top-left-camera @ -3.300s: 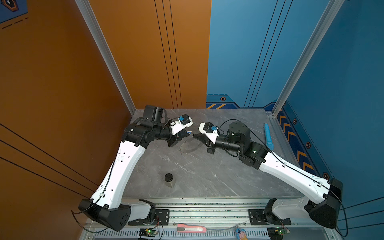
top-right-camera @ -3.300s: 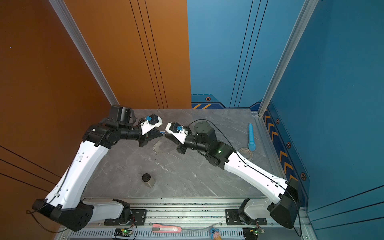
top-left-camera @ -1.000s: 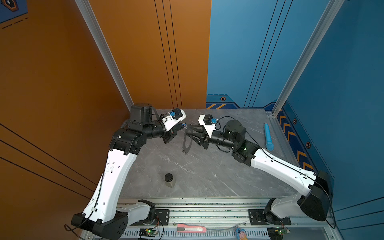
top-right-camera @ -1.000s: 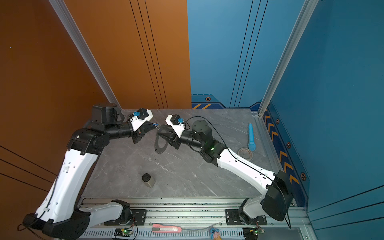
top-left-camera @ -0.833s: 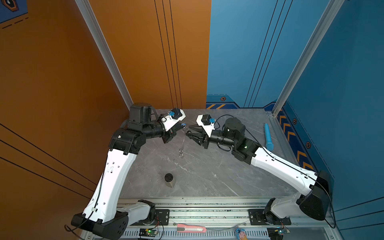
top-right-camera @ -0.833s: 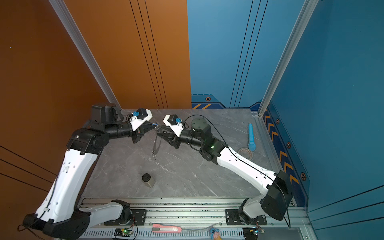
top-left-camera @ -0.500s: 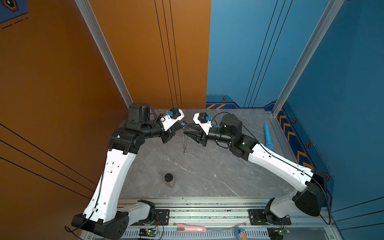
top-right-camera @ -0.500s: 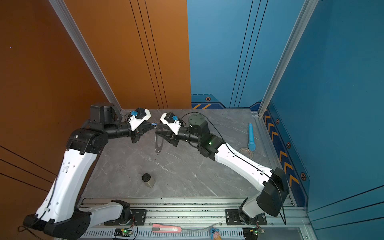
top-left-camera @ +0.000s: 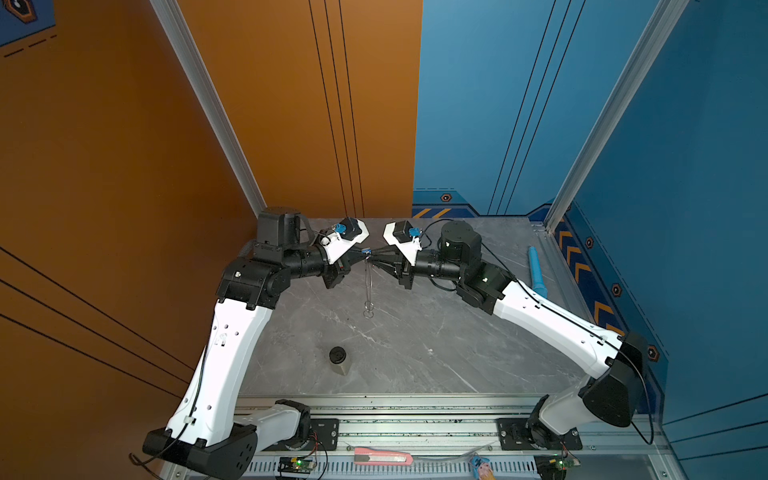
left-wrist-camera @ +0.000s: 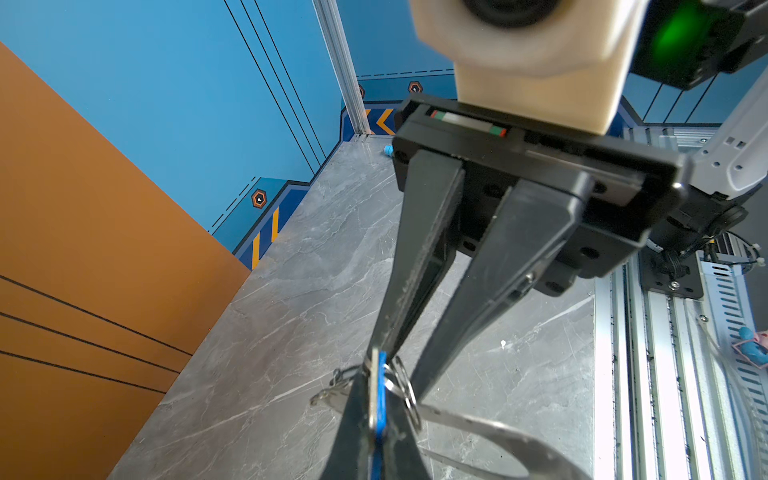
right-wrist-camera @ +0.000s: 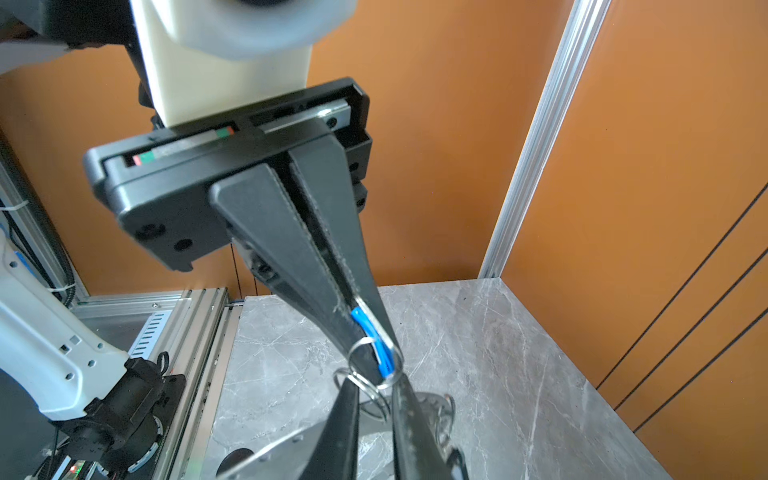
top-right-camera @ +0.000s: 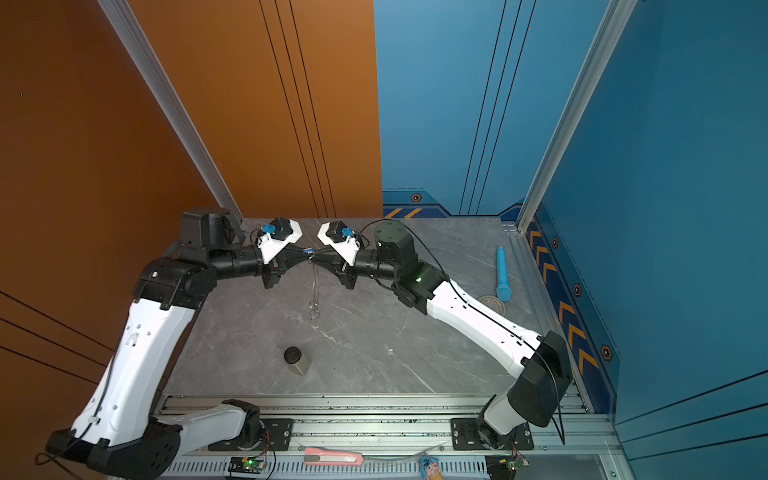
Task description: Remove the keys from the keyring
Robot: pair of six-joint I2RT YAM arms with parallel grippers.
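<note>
Left wrist view, blue plastic key tag: light, stiff and slick; pinched flat between the pressed-together fingers of the left gripper.
Small wire loop: thin and springy, probably the place to take hold; the right gripper has its jaws narrowly apart around it, and I cannot tell whether they bite.
Wide flat shiny metal keyring: light and stiff, likely to swing; hangs edge-on below both grippers, above the grey marble table.

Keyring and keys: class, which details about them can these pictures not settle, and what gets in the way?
keyring: edge-on in both top views, only a thin line; both wrist views cut it off at the frame edge.
blue key tag: label hidden, clamped inside the left gripper.
black key tag: not made out in any view.
right gripper: its tips crowd the wire loops in the wrist views; grip unclear.
</note>
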